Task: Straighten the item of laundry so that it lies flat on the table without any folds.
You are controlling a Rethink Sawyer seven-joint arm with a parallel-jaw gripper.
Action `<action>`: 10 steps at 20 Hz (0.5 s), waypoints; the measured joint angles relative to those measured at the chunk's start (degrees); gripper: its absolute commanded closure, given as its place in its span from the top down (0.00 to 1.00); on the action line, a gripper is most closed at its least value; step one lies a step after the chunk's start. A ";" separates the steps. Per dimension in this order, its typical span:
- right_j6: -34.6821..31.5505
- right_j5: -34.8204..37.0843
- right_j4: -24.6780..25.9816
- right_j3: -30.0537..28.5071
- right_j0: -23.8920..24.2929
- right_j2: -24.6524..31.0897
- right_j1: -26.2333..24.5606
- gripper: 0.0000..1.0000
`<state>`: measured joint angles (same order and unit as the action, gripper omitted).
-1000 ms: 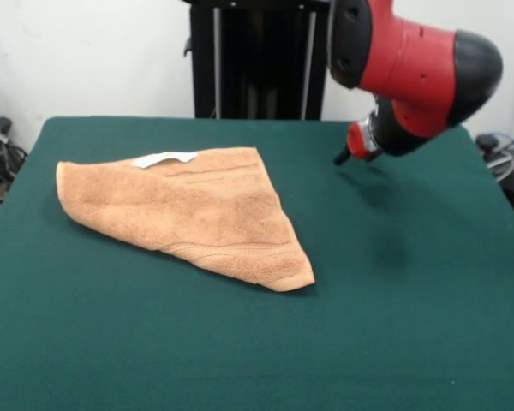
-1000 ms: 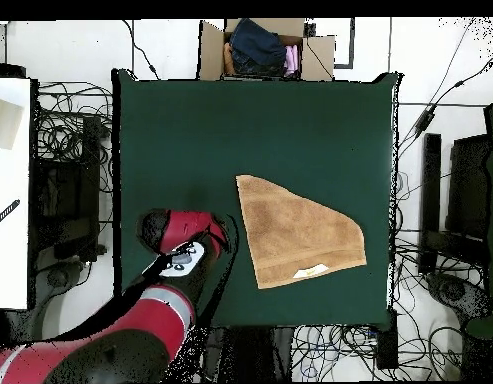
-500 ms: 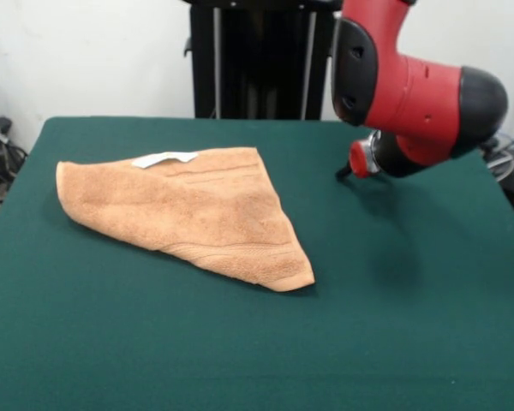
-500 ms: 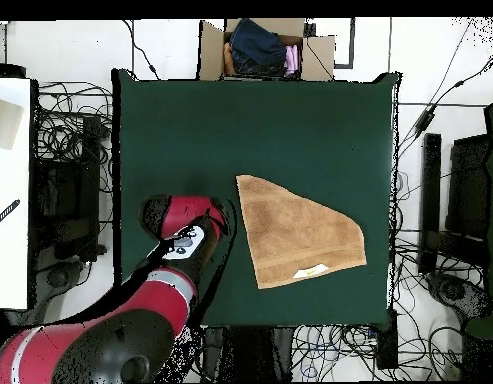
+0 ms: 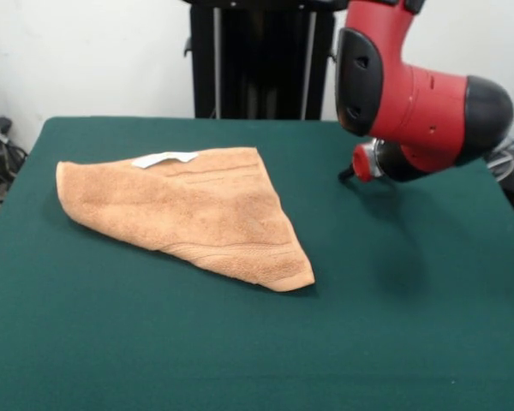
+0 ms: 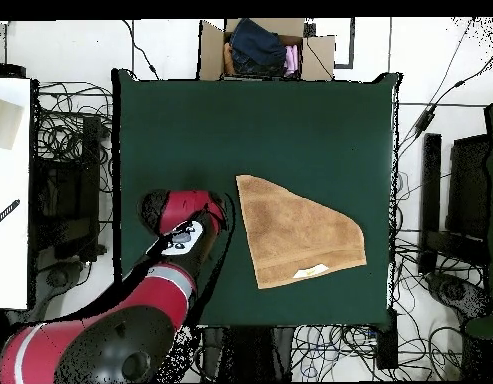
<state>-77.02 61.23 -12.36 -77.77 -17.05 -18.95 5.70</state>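
Observation:
The item of laundry (image 5: pixel 188 210), an orange-tan towel, lies on the green table (image 5: pixel 411 325) folded into a rough triangle, its white label (image 5: pixel 164 158) showing at the far edge. From overhead the towel (image 6: pixel 295 235) sits right of the table's (image 6: pixel 240 130) middle, with the label (image 6: pixel 312 271) near the bottom edge. My gripper (image 5: pixel 347 175) shows only as a small dark tip under the red and black arm head (image 5: pixel 420 107). It hangs above bare cloth to the right of the towel, not touching it. Overhead, the arm head (image 6: pixel 185 215) hides the gripper.
A cardboard box of clothes (image 6: pixel 260 48) stands beyond the table's top edge in the overhead view. Cables and dark equipment (image 6: pixel 65 200) crowd the floor on both sides. A white desk (image 6: pixel 8 190) is at the left.
The arm head has shifted a little lower and to the right in the front view. The towel lies as before.

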 measured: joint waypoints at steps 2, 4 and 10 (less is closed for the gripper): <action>0.00 0.07 -0.01 0.27 -0.04 0.01 0.02 1.00; 0.00 0.12 0.00 0.95 -0.06 0.01 0.03 1.00; 0.00 1.21 0.00 2.86 -0.06 0.01 0.07 1.00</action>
<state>-77.02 62.44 -12.36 -74.91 -17.11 -18.94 5.77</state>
